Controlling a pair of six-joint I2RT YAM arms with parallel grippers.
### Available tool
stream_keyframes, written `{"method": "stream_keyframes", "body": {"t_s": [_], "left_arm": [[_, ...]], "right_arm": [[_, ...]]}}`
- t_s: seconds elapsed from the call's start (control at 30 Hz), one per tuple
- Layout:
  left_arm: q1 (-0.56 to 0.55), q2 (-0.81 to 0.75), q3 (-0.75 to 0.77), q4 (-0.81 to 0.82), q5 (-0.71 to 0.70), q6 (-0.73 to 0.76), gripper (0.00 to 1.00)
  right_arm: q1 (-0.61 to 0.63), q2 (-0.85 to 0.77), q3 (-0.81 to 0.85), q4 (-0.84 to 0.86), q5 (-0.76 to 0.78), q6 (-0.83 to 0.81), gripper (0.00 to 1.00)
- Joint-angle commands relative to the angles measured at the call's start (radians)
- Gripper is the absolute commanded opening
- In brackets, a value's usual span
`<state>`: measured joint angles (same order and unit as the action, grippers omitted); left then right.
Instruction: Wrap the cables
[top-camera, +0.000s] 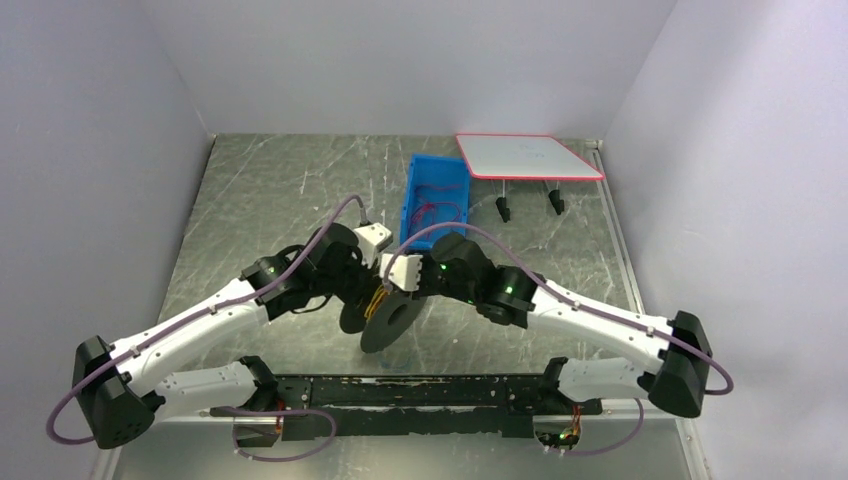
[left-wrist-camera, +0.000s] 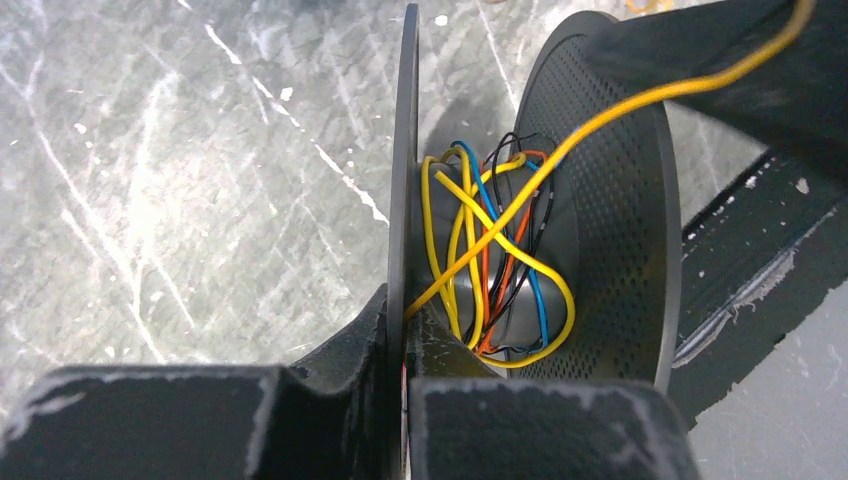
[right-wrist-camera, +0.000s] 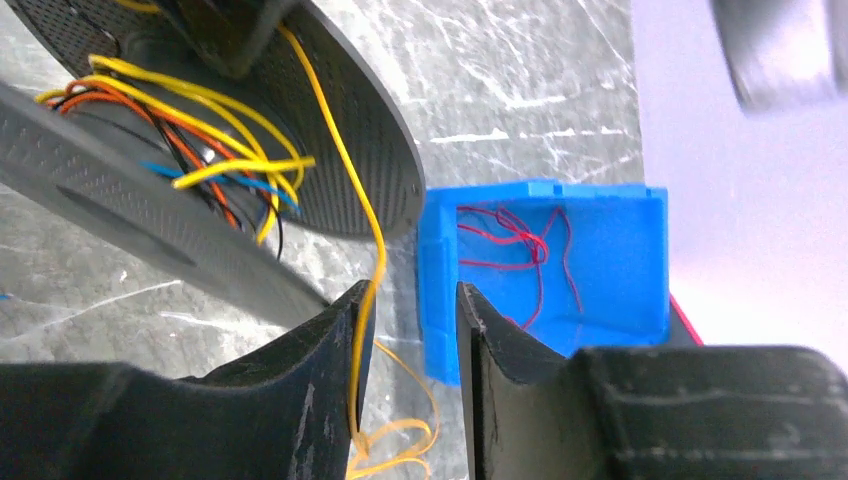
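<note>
Clamping one flange of the dark spool (left-wrist-camera: 610, 200) in my left pincer (left-wrist-camera: 402, 335), I saw the cables (left-wrist-camera: 467, 250) looped loosely round the hub just past its tips. My right pincer (right-wrist-camera: 410, 310) stood open, a yellow cable (right-wrist-camera: 378, 255) running along one finger, slack bunched behind it. Ahead of it the red cables (right-wrist-camera: 520, 240) lay in the blue bin (right-wrist-camera: 610, 250), unwrapped; roughly half remained, I judged.

Top camera high, looking down-forward; wrist cameras close-up from opposite sides; all share spool (top-camera: 388, 318) and cables (left-wrist-camera: 490, 250).
</note>
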<state>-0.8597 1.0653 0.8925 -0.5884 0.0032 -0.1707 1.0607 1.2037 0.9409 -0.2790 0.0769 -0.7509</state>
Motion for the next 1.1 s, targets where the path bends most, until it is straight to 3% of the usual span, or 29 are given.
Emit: {"method": "stream_keyframes", "body": {"t_s": [0.0,0.17,0.37,0.63,0.7,0.83,1.07], "left_arm": [[0.013,-0.044,0.015,0.022,-0.092,-0.039,0.07],[0.061,-0.066,0.037,0.024,-0.120,-0.056,0.07],[0.100,-0.061,0.072,0.013,-0.121,-0.061,0.07],[0.102,-0.025,0.158,-0.037,-0.147,-0.072,0.07],[0.101,-0.029,0.177,-0.048,-0.149,-0.071,0.07],[0.101,-0.031,0.208,-0.074,-0.159,-0.071,0.07],[0.101,-0.027,0.261,-0.113,-0.168,-0.080,0.07]], "right_arm": [[-0.001,-0.094,-0.052,0.076,0.108,0.121,0.41],[-0.007,-0.182,-0.135,0.102,0.088,0.268,0.47],[-0.011,-0.245,-0.212,0.151,0.193,0.488,0.52],[-0.014,-0.273,-0.291,0.164,0.371,0.872,0.76],[-0.025,-0.262,-0.295,0.117,0.431,0.985,0.77],[-0.033,-0.254,-0.349,0.136,0.372,1.127,0.77],[-0.045,-0.201,-0.452,0.274,0.235,1.187,0.75]]}}
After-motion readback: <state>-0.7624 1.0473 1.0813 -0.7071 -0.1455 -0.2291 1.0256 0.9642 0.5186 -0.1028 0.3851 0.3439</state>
